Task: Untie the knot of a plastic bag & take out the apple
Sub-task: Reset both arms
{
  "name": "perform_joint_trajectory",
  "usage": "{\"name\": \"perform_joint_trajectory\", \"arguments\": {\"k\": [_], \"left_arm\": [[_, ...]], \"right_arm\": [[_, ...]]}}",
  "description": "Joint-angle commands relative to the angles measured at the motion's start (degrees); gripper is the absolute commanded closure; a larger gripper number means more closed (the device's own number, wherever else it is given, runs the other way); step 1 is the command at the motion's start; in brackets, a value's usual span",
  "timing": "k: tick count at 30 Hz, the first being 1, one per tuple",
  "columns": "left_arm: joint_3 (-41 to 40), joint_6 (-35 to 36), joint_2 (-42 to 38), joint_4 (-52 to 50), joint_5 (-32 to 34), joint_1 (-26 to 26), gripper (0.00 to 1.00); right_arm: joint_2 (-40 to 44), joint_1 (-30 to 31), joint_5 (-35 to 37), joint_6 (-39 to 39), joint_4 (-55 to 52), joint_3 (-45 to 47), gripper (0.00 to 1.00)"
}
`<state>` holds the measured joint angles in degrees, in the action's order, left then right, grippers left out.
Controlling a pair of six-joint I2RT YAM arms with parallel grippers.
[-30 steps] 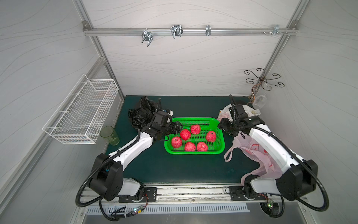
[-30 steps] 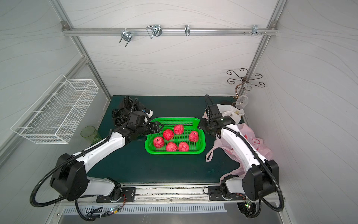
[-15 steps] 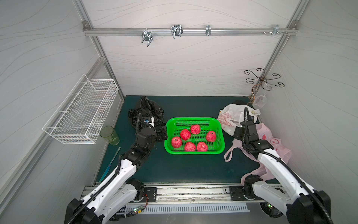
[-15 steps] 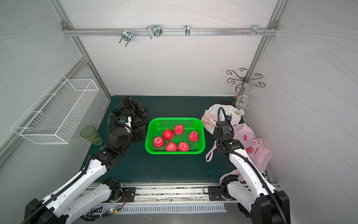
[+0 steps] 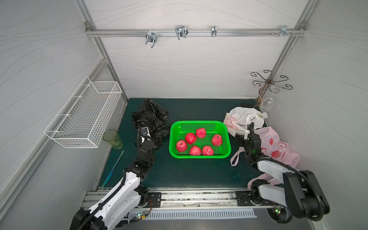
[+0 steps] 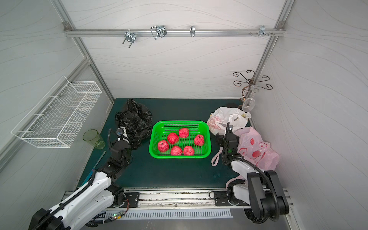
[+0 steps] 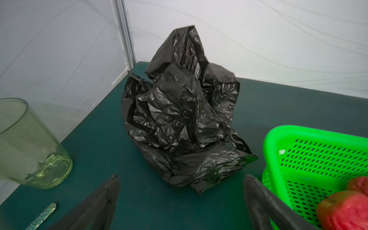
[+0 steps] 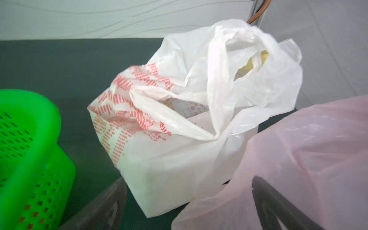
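Several red apples (image 5: 190, 138) lie in the green basket (image 5: 199, 156) at mid table. A crumpled black plastic bag (image 7: 183, 111) sits left of it. My left gripper (image 7: 180, 177) stands open just short of that bag, nothing between its fingers; in both top views it (image 5: 158, 141) is beside the basket's left wall. A white plastic bag (image 8: 199, 111) with red print and a pink plastic bag (image 8: 298, 159) lie to the right. My right gripper (image 8: 188, 180) is open, with nothing between its fingers. I cannot make out a knot on any bag.
A green glass cup (image 5: 113, 139) stands at the left table edge, with a thin teal tool (image 5: 113, 169) lying nearer the front. A white wire basket (image 5: 83, 115) hangs on the left wall. A wine glass (image 5: 267, 103) hangs from a rack in the back right corner.
Both arms have drawn back from the basket's rim toward the front of the table. Both grippers have opened wider.
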<state>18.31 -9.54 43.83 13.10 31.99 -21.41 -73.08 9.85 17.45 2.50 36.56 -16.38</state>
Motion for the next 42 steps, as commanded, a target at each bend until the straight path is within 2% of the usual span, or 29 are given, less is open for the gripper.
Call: {"name": "perform_joint_trajectory", "arguments": {"k": [1, 4, 5, 6, 7, 9, 12, 13, 17, 22, 29, 32, 34, 35, 39, 40, 42], "left_arm": [[-0.57, 3.29, -0.8, 6.67, -1.71, 0.23, 0.01], [-1.6, 4.0, -0.06, 8.96, -1.13, 0.27, 0.01], [-2.33, 3.99, 0.3, 10.49, -0.4, 0.23, 0.01], [-3.09, 5.18, 0.85, 14.04, -0.8, 0.31, 0.01], [-3.67, 8.14, 1.36, 16.1, -2.38, 0.32, 0.01], [-4.91, 17.08, 2.9, 19.12, -7.99, 0.34, 0.01], [-6.34, 24.31, 5.78, 24.66, -12.36, 0.61, 0.01], [-6.96, 24.97, 6.85, 26.94, -12.56, 0.92, 0.01], [-7.85, 21.75, 13.16, 34.31, -13.22, 4.97, 0.01], [-8.75, 16.62, 25.13, 45.46, -14.13, 10.1, 0.01], [-8.43, 15.68, 41.42, 59.44, -14.6, 12.76, 0.01], [-8.4, 14.88, 48.9, 67.21, -12.53, 13.19, 0.01], [-6.39, 14.99, 48.9, 63.8, -12.4, 13.39, 0.01], [-4.87, 14.73, 47.38, 58.68, -15.02, 14.31, 0.01], [6.74, 9.68, 44.61, 32.51, -33.44, 23.33, 0.01], [7.56, 8.65, 44.68, 30.09, -35.57, 24.74, 0.01], [6.38, 8.19, 45.36, 34.12, -35.72, 25.1, 0.01]], "right_arm": [[-5.81, -1.09, -4.06, -3.49, 18.88, 1.1, 0.01], [-15.66, -1.23, -5.4, -3.78, 28.33, 1.64, 0.01], [-19.61, -1.18, -5.41, -4.72, 34.81, 1.7, 0.01], [-19.59, -0.26, -4.36, -5.43, 33.77, 1.66, 0.01], [-17.23, 0.03, -3.97, -5.18, 26.79, 0.25, 0.01], [-17.3, -0.03, -4.06, -5.19, 17.09, -5.19, 0.01], [-16.37, -4.25, -10.89, -1.68, 9.41, -8.28, 0.01], [-17.31, -4.59, -10.95, -1.72, 10.34, -8.59, 0.01], [-17.21, -4.05, -9.8, -1.83, 11.1, -8.15, 0.01], [-17.3, -4.01, -9.72, -1.93, 11.15, -8.28, 0.01], [-17.27, -4.06, -9.72, -1.93, 10.91, -8.38, 0.01], [-17.34, -4.1, -9.72, -1.91, 10.95, -8.44, 0.01], [-17.33, -4.05, -9.72, -1.94, 10.97, -8.4, 0.01], [-17.28, -4.06, -9.72, -1.91, 10.91, -8.4, 0.01], [-17.22, -4.05, -9.72, -1.96, 10.99, -8.32, 0.01], [-17.22, -4.02, -9.72, -1.95, 10.99, -8.31, 0.01], [-17.26, -4.03, -9.72, -1.94, 10.97, -8.39, 0.01]]}}
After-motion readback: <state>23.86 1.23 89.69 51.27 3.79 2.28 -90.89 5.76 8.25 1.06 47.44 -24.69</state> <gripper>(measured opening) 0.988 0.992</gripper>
